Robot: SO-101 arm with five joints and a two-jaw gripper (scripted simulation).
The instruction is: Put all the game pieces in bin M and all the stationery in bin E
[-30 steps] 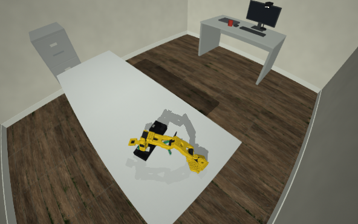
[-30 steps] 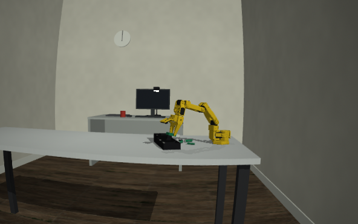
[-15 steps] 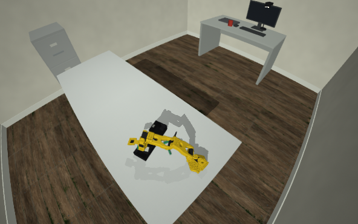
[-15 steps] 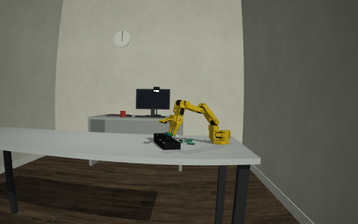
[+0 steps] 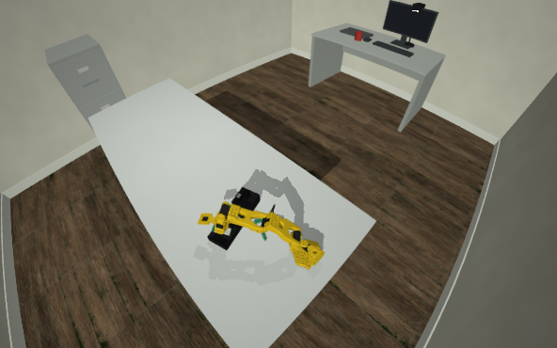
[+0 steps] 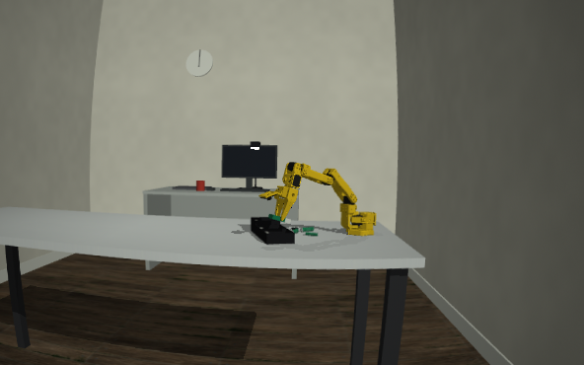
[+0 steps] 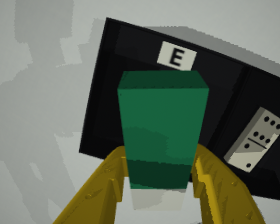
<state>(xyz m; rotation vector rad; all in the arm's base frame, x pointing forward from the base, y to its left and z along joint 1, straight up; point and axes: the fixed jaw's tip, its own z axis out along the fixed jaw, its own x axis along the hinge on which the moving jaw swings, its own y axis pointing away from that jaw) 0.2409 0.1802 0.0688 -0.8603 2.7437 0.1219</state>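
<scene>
My gripper [image 7: 161,171] [image 6: 275,215] [image 5: 219,227] is shut on a green rectangular block [image 7: 163,123] [image 6: 274,217]. It holds the block upright, just above the black double bin [image 7: 103,103] [image 6: 278,240] [image 5: 222,242]. In the wrist view the block hangs over the compartment marked with a white E label [image 7: 176,56]. The neighbouring compartment holds a white domino [image 7: 257,139]; its label is cut off at the frame's edge. The block hides much of the E compartment's inside.
A few more green things [image 6: 308,230] [image 5: 264,237] lie between the bin and the arm's base [image 6: 359,223] [image 5: 309,254]. The table edge runs close behind the base.
</scene>
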